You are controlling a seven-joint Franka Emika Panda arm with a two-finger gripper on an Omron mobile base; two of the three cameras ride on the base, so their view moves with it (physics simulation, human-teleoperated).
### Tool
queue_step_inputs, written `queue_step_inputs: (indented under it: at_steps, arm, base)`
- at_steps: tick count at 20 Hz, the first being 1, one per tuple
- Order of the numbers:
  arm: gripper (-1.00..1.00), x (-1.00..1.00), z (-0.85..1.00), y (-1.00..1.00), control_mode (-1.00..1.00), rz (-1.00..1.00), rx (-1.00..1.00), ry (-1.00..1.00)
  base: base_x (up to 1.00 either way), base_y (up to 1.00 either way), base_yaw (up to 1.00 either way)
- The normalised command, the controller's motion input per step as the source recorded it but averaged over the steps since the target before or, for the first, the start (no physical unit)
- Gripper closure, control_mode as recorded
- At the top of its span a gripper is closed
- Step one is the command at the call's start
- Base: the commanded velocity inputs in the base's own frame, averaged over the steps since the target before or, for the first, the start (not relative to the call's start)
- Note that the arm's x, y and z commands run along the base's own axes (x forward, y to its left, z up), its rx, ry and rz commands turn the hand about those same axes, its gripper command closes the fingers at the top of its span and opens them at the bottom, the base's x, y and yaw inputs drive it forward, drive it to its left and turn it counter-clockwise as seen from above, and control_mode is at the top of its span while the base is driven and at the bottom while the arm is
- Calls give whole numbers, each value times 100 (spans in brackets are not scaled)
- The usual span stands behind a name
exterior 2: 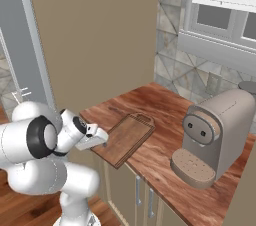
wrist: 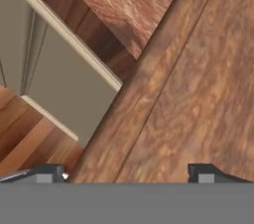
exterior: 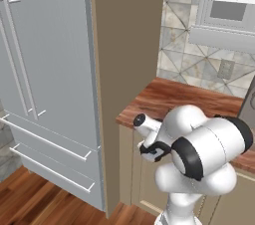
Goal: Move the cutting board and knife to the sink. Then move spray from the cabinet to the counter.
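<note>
one flat rectangular dark-brown wooden cutting board lies on the reddish-brown wood-grain counter, and i take that board as my landmark. its near short end hangs a little past the counter's front edge; its far short end carries a small ridged strip. beside the board's far left edge, on the counter, there is a thin dark line that may be one knife, but it is too small for me to be sure.

one grey-brown coffee machine stands on the counter well to the right of the board. behind the board rises a tall beige panel, with one grey double-door fridge beyond that panel. a grey-framed window with white blinds sits high on the patterned tile wall behind the coffee machine. two beige cabinet doors with slim grey handles hang under the counter below the board.

my claw is at the board's near end, right at the counter's front edge. my two dark finger tips stand spread as wide as they go, with nothing between them. in the hand view the board's brown grain lies beneath them and the counter's front edge runs slantwise past. whether a finger touches the board i cannot tell.
</note>
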Motion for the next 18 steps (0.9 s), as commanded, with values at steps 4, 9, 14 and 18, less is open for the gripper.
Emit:
queue_step_inputs:
  at_steps: [4, 9, 14, 18]
  arm:
    - [100, 0, 0, -12, -100, 0, 0, -3]
    - [100, -4, 0, -21, -100, 0, 2, -8]
    - [100, -51, 1, -2, -100, 0, 0, -24]
    - [100, -85, 23, 56, -100, 4, -3, -36]
  base:
    - [0, 0, 0]
    - [0, 0, 0]
    - [0, 0, 0]
    - [0, 0, 0]
